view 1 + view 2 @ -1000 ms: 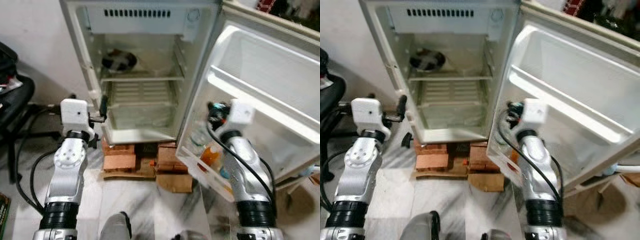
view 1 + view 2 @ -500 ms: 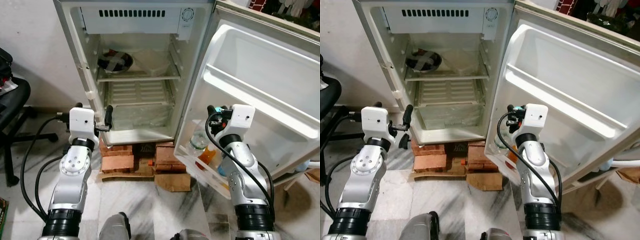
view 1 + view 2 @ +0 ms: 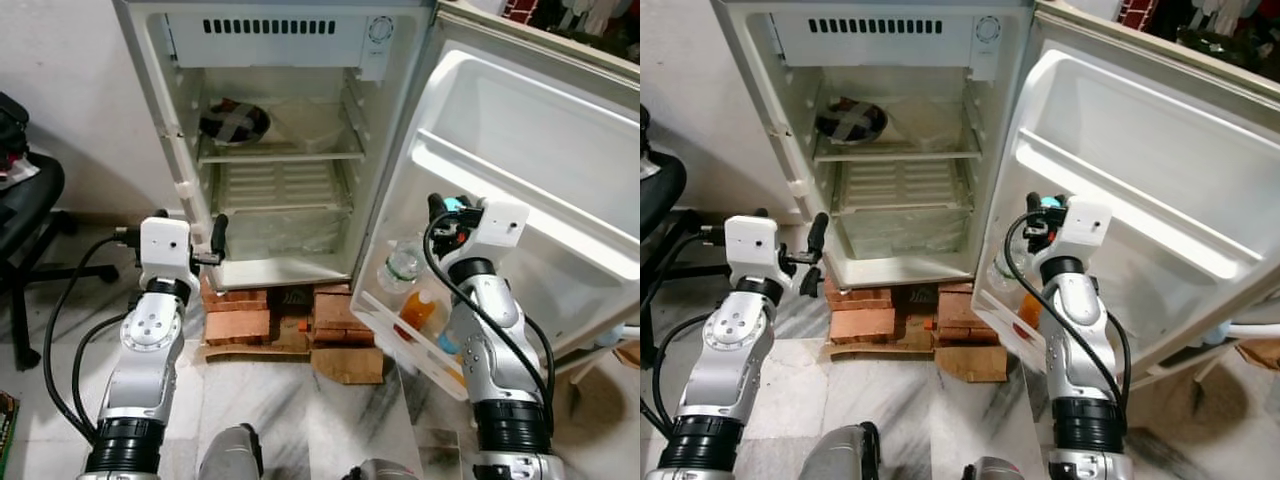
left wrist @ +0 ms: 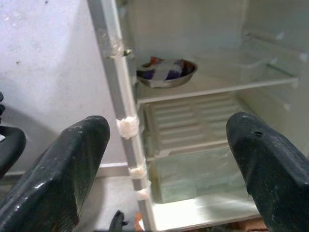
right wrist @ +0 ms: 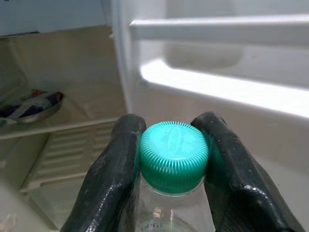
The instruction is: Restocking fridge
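With my right gripper (image 5: 171, 159) clenched on the green cap of a clear bottle (image 5: 171, 212), I hold that bottle by its neck just above the bottom door rack (image 3: 400, 335) of the open fridge (image 3: 290, 150). One black finger (image 5: 108, 179) presses each side of the cap. In that rack, just beside the clear bottle (image 3: 399, 268), stands an orange bottle (image 3: 420, 310); something teal shows further along the rack, too hidden to name. The door shelf above them (image 3: 520, 215) holds nothing I can make out.

My left gripper (image 4: 164, 159) is released, its fingers spread wide, hovering by the fridge's hinge-free front edge at the level of the crisper drawer (image 3: 285, 235). On the fridge's upper shelf, toward its left rear corner, sits a metal bowl (image 4: 166, 72) with something wrapped in white and dark material inside. The fridge stands on bricks (image 3: 240, 315) over flattened cardboard (image 3: 345, 362) on the marble floor (image 3: 300, 420). A black chair (image 3: 25, 210) stands well off to my left.
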`<state>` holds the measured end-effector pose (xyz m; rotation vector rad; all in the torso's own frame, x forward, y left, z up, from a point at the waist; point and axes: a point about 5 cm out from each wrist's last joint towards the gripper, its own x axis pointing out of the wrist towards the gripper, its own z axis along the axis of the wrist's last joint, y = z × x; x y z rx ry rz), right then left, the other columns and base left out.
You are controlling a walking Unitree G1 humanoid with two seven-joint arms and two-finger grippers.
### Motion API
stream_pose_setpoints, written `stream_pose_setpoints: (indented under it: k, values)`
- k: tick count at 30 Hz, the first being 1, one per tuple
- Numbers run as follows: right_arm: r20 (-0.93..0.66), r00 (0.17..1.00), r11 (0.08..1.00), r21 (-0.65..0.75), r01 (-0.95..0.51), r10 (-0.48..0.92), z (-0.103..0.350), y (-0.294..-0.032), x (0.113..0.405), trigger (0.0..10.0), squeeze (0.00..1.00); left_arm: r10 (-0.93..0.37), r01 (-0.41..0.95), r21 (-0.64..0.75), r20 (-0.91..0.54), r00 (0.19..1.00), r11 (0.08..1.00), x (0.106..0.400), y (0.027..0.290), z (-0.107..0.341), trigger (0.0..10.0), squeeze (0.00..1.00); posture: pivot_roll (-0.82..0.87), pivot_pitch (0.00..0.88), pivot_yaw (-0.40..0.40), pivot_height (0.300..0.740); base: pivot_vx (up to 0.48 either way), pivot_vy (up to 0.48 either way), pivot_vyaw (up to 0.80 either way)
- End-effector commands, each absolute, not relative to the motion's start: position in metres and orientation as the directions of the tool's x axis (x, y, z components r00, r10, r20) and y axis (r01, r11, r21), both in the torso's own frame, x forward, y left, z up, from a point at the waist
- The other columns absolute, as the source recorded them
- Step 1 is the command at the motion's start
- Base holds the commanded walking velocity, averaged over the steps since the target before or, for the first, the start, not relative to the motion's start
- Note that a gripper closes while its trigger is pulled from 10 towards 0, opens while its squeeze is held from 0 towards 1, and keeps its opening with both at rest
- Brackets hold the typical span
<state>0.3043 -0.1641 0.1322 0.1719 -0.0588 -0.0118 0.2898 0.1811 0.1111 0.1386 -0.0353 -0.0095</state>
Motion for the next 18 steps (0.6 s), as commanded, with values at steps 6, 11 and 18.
stream_pose_setpoints:
  k: [6, 11, 18]
  values:
    - [0.091, 0.996, 0.983, 0.182, 0.006, -0.023, 0.1376, -0.1636, 0.3052, 10.0, 0.00, -0.026, 0.023, 0.139, 0.019, 0.999, 0.990, 0.2918, 0.1800, 0.1104, 10.0, 0.00, -0.02, 0.056, -0.040, 0.740, 0.000, 0.377, 0.00]
    - [0.088, 0.996, 0.983, 0.181, 0.016, -0.033, 0.1362, -0.1648, 0.3051, 10.0, 0.00, -0.028, 0.026, 0.143, 0.018, 0.999, 0.989, 0.2921, 0.1795, 0.1110, 10.0, 0.00, -0.02, 0.065, -0.040, 0.740, 0.000, 0.253, 0.00]
    - [0.091, 0.995, 0.984, 0.179, 0.017, -0.034, 0.1366, -0.1642, 0.3060, 10.0, 0.00, -0.029, 0.027, 0.134, 0.009, 1.000, 0.991, 0.2910, 0.1789, 0.1100, 10.0, 0.00, -0.02, 0.069, -0.043, 0.740, 0.000, 0.067, -0.74]
